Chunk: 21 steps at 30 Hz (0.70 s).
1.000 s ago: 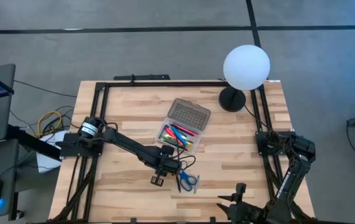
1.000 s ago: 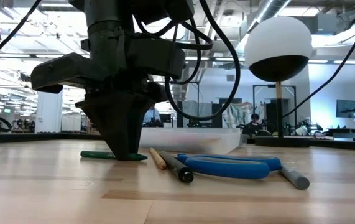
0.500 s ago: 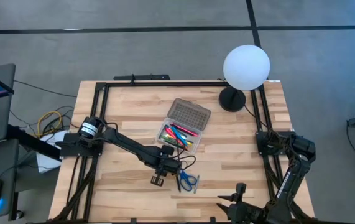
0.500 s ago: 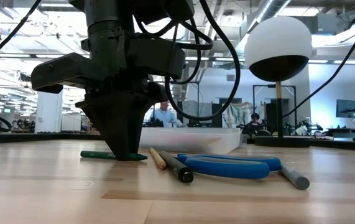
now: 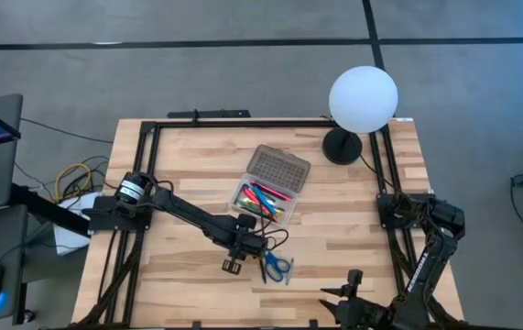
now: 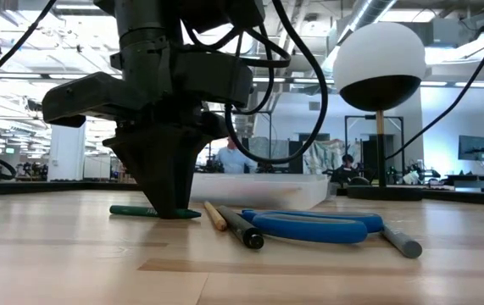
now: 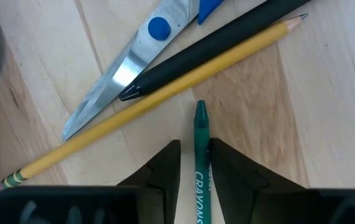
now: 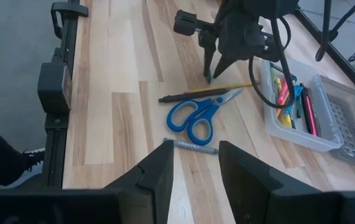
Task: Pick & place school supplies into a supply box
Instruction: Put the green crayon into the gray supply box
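Green crayon (image 7: 201, 163) between left gripper (image 7: 194, 163) fingers (flat on table (image 7: 326, 124)).

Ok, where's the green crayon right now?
The green crayon lies on the table between the left hand's fingers, just beside the yellow pencil, near the scissors.

We count one pair of blue-handled scissors (image 8: 197, 116), one green crayon (image 7: 201, 163), one yellow pencil (image 7: 158, 96), one black pen (image 7: 221, 45), one grey marker (image 8: 191, 146), and perhaps six pens in the supply box (image 5: 245, 207).
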Available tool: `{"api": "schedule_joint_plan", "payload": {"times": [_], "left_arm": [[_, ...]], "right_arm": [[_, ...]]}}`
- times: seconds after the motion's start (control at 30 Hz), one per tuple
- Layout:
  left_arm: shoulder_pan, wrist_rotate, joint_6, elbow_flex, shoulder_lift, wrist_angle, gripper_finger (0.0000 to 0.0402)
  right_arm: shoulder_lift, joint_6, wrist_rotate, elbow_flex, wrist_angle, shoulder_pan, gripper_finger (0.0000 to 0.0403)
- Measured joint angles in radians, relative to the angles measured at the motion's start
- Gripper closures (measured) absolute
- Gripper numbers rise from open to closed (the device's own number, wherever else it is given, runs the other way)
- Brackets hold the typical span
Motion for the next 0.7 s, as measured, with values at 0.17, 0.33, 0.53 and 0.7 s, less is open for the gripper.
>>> {"api": "schedule_joint_plan", "payload": {"times": [0.17, 0.33, 0.53, 0.7], "left_arm": [[-0.001, -0.004, 0.0, 0.0, 0.0, 0.002, 0.034], [-0.002, 0.001, -0.001, 0.0, 0.0, 0.004, 0.0367], [-0.001, 0.0, -0.002, 0.0, 0.0, 0.005, 0.0366], [-0.001, -0.001, -0.006, 0.0, 0.0, 0.005, 0.0361]], "right_arm": [[0.0, 0.0, 0.0, 0.0, 0.0, 0.0, 0.0282], [0.0, 0.0, 0.0, 0.0, 0.0, 0.0, 0.0282], [0.0, 0.0, 0.0, 0.0, 0.0, 0.0, 0.0282], [0.0, 0.0, 0.0, 0.0, 0.0, 0.0, 0.0282]]}}
